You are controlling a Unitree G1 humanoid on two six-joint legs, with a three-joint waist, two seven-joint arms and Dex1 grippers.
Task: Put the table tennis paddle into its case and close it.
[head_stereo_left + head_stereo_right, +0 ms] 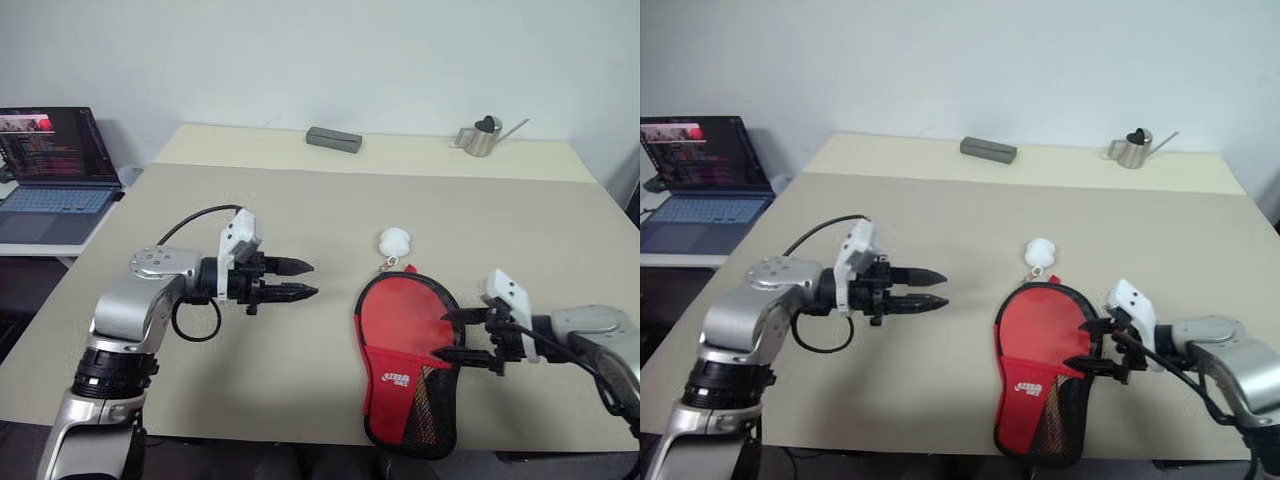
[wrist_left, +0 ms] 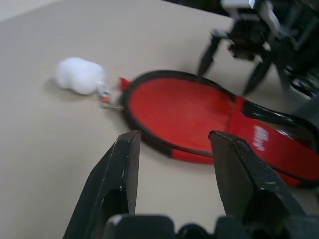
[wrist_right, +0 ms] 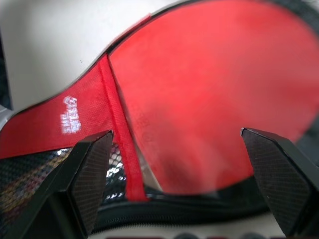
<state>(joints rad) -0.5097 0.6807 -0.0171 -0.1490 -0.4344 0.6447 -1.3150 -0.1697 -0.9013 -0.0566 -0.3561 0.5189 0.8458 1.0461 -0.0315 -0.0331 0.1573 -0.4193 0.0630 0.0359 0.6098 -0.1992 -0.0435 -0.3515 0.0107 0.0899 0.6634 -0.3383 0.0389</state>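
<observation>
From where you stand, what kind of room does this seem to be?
Probably an office or a lab workroom. A plain beige table stands against a bare white wall, and an open laptop showing lines of text sits on a side desk. A small metal watering can stands at the table's far edge.

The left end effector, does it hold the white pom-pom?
No, the left end effector hangs over the bare table with nothing between its fingers, apart from the white pom-pom beside the case.

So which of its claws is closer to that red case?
The right gripper, open, sits at the case's right edge. The left gripper, also open, hangs over bare table off to the case's left.
</observation>
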